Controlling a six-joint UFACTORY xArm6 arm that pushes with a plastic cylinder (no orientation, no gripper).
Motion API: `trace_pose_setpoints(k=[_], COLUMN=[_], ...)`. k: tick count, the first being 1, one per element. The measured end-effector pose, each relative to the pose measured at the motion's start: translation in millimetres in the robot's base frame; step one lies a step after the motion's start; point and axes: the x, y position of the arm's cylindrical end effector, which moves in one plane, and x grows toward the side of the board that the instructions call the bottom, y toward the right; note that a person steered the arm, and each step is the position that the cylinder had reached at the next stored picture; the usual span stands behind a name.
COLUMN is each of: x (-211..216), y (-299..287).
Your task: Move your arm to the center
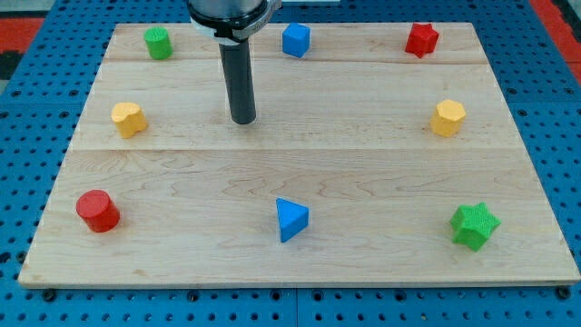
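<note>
My tip point(242, 120) rests on the wooden board point(363, 182), left of the middle and toward the view's top. It touches no block. The blue cube point(295, 40) lies up and right of it, the green cylinder point(158, 43) up and left, the yellow block point(128, 119) to its left at about the same height. The blue triangular block point(290, 219) lies below and a little right of the tip.
A red star point(421, 39) sits at the top right, a yellow block point(447, 118) at the right, a green star point(474, 225) at the bottom right, a red cylinder point(97, 211) at the bottom left. Blue pegboard point(563, 109) surrounds the board.
</note>
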Motion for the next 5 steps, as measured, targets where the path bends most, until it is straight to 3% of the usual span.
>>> trace_pose_setpoints(k=[2, 5], x=[69.9, 67.8], y=[-3.3, -3.3])
